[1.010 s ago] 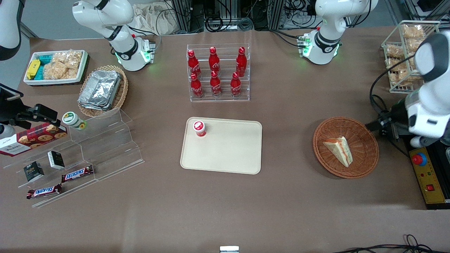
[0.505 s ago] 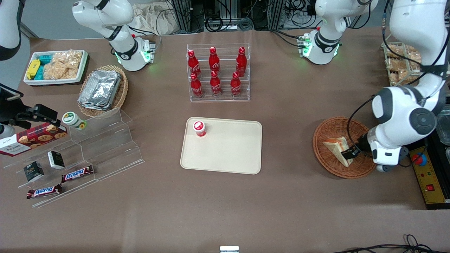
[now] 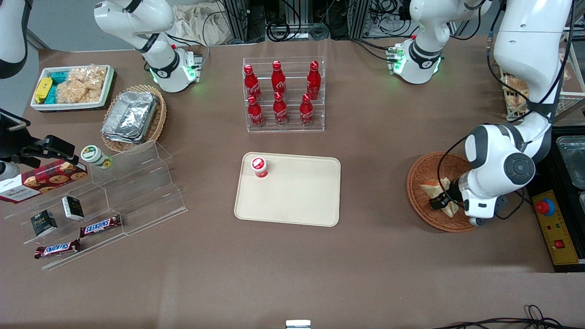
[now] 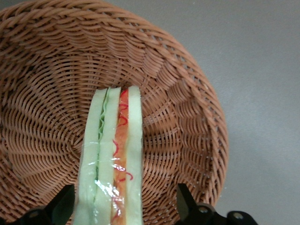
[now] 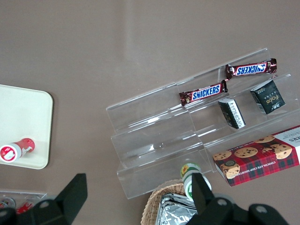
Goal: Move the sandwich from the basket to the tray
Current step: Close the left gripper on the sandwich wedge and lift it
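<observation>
Gripper (image 3: 442, 201) in basket (image 3: 422, 171) | fingers (image 4: 63, 206) apart, straddling sandwich (image 4: 112, 159) | tray (image 3: 297, 201) apart

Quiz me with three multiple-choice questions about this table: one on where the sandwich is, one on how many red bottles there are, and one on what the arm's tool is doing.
1. Where is the sandwich?
A. On the tray
B. In the round basket
C. On the clear shelf

2. How many red bottles stand in the clear rack?
A. Four
B. Six
C. Eight

3. What is the tool doing?
A. Open, fingers on either side of the sandwich
B. Shut on the small red-lidded cup
C. Hanging over the tray

Answers:
1 B: the wedge lies on the weave of the basket, while the tray holds only a small red-lidded cup.
2 B: two rows of three.
3 A: the wrist view shows a finger on each side of the sandwich, with gaps.
</observation>
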{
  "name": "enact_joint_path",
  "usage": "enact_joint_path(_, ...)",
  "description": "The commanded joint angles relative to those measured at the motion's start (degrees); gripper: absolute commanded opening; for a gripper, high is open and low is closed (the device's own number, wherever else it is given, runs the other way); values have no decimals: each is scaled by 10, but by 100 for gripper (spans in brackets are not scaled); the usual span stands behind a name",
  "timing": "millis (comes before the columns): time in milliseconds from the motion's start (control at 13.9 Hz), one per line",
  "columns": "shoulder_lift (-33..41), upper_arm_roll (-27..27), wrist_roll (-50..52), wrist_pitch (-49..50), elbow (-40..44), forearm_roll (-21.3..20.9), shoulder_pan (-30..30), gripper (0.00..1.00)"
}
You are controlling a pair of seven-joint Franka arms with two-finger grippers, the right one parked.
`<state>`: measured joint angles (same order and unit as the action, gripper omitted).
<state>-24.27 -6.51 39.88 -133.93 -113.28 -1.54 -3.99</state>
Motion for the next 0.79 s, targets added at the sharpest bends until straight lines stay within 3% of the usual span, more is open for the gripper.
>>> enact_joint_path(0,11,3,13,-8,-20,-37,5,56)
enact_joint_path(72,14,3,12,-4,-21,-43,5,41)
enact_joint_path(144,21,3,13,5,-21,-44,5,32)
enact_joint_path(289,45,2,8,33,-14,-44,5,25)
enact_joint_path(722,153,-29,-21,196,103,-43,10,22)
